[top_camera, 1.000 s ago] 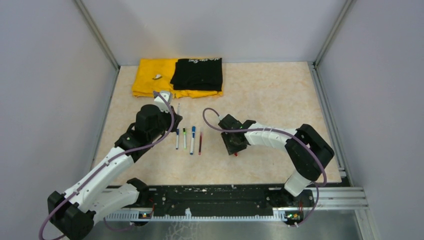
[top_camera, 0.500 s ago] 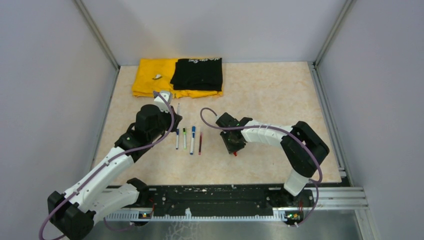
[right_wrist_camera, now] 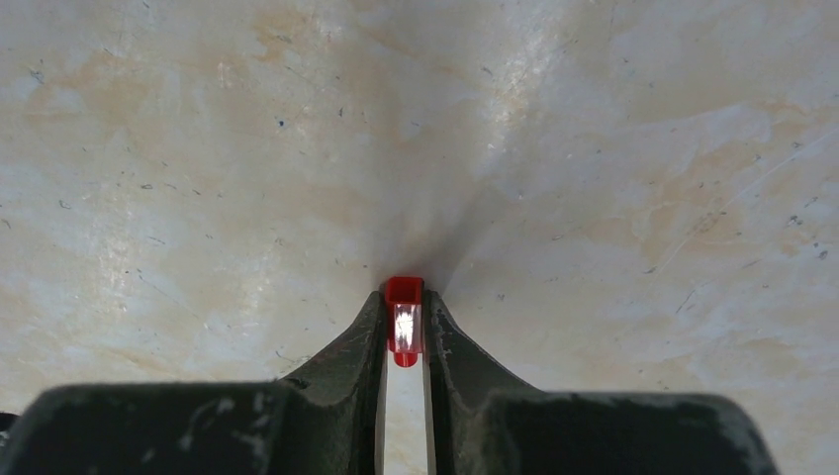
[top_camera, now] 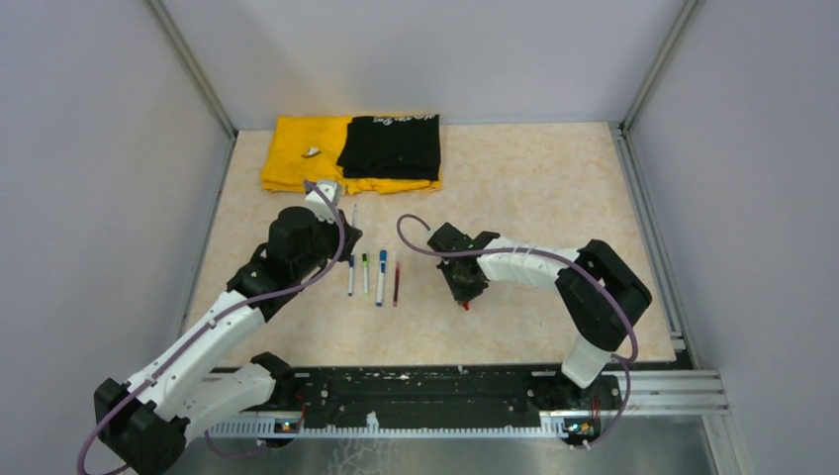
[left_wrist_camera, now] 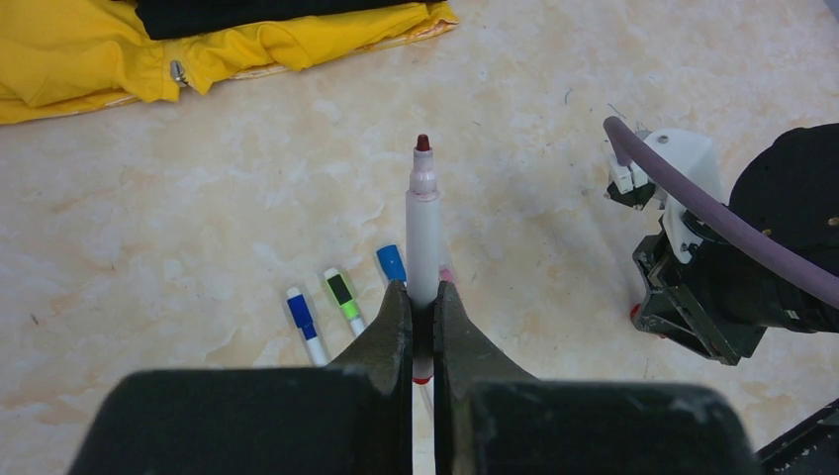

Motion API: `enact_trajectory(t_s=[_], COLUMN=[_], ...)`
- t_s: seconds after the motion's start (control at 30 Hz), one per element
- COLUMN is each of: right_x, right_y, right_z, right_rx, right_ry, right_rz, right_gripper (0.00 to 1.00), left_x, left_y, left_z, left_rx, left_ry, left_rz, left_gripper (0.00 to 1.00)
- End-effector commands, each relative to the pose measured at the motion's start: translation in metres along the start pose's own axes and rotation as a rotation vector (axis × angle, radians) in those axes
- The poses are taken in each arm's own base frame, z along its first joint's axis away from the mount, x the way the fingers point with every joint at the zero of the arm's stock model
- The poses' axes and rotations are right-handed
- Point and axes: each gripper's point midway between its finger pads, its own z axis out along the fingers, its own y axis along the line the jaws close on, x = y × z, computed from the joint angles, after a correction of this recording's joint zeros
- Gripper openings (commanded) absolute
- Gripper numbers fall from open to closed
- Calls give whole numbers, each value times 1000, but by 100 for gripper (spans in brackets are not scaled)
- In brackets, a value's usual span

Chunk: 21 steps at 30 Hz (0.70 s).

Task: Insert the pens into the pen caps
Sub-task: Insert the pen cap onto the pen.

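Looking across the views, we find the left gripper [left_wrist_camera: 422,297] just on the near side of the yellow cloth [top_camera: 297,158]. Its fingers are clenched low on the barrel of a white pen [left_wrist_camera: 423,213], and the pen's dark red tip is bare and points toward the cloth. Farther from the cloth, toward the arm bases, four more pens [top_camera: 381,277] lie side by side on the table [top_camera: 534,188], roughly parallel. Counting rightward, there is one with a blue end, one with a green end, a thicker one with a blue end, and a maroon pen [top_camera: 397,280]. The right gripper [right_wrist_camera: 404,297] is low over the table, well apart from the cloth and off its near right corner. Its fingers are clamped on a red cap [right_wrist_camera: 404,322], which sits right at the fingertips, its far end poking just past them. Whether the cap touches the table we cannot tell from either view. A black cloth [top_camera: 391,146] lies folded on the yellow cloth's right half.
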Motion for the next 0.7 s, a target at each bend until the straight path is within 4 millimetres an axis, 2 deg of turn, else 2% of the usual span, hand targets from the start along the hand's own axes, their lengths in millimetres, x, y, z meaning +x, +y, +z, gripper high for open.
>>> enact_trajectory(t_s=[0.0,0.17,0.33,0.5,0.67], right_x=[-27,-85,-138,-158,-159], right_y=[-5,-15,-22,-39,-25], right_z=[-30,-93,-168,-233,-295], right_rx=[15,3,-107,-236,-511], right_ry=[-115,-406,-806,-1133,-1342], right_rz=[46,121,274,447,471], right_gripper=[0,0,0,0,0], left_x=[-25,-51,-56,-59,-59], left_y=[-20,-46,-73,-105,-137], left_z=[-4,-14,-10,-14,-9], left_rx=[100,228,362,517,608], left_ry=[-65,-135,-94,-96,-71], left_rz=[-15,-34,-13,-1,-2], left_gripper=[0,0,0,0,0])
